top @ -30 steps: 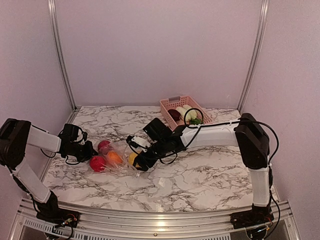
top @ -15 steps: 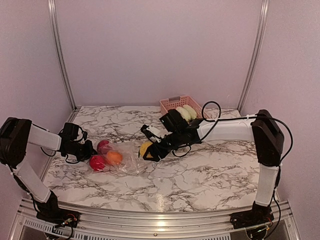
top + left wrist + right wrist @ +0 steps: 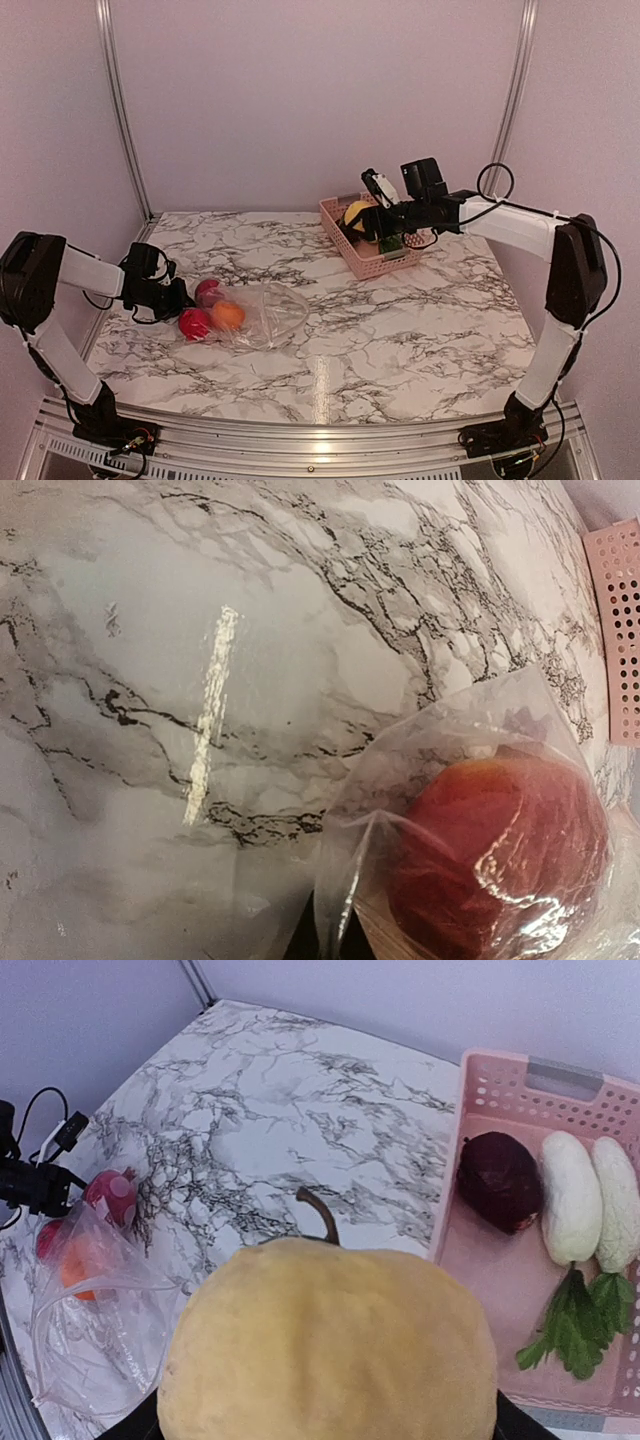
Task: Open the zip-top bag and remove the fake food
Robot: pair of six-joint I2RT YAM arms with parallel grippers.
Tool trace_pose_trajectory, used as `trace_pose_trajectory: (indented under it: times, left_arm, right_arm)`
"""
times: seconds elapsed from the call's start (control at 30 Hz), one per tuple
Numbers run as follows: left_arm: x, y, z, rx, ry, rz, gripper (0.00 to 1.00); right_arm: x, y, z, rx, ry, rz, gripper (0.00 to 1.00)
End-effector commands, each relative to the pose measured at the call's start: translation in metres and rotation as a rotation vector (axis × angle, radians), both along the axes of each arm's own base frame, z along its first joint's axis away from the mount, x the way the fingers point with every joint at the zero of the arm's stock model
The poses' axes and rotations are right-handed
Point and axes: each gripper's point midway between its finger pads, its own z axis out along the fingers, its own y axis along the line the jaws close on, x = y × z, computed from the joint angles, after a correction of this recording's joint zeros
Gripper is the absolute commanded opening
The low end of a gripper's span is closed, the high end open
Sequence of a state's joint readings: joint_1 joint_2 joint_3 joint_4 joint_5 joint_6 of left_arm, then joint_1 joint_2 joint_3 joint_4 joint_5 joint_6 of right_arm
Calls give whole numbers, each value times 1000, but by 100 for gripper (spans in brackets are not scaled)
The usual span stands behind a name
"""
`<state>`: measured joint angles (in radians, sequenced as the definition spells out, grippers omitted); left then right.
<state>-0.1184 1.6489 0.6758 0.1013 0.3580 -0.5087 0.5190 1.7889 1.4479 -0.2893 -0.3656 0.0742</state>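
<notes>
Holding a round yellow plastic fruit [image 3: 355,212] clamped in my right gripper [image 3: 362,221] by the far-right pink slatted basket [image 3: 372,263], I judge the near-left clear crinkly zip-top bag [image 3: 268,312] soft, slippery, best pinched at its corner; left gripper [image 3: 172,298] is closed.

1. No text, label, brand, number or sign is being shown legibly in any of the three views.
</notes>
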Motion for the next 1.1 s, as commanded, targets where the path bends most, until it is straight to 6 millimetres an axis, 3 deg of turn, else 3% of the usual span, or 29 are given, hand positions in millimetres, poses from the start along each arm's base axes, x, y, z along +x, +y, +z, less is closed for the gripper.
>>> trace_pose_trajectory:
  times: [0.0,0.1,0.23,0.5,0.6,0.73,1.0,1.07]
  left_arm:
    - [-5,7,-12,31,58,11,0]
    - [-4,6,-12,30,60,11,0]
    - [-5,6,-11,33,63,7,0]
    - [-6,8,-10,40,61,8,0]
    - [-6,7,-10,40,60,5,0]
    - [-6,6,-9,36,53,-5,0]
    - [-7,4,-7,25,48,-16,0]
    - [-6,3,-4,21,39,-18,0]
  right_arm:
    - [54,-51,3,-39,-37,-179,66]
    - [86,-82,-7,-53,-21,-276,66]
    - [115,-105,-32,-104,19,-341,66]
    - [143,-125,-88,-224,80,-403,69]
    - [146,-130,-99,-258,95,-419,72]
    - [146,-135,-98,-278,98,-429,79]
    - [136,-130,-61,-242,56,-387,87]
    - [128,-122,-45,-199,40,-344,84]
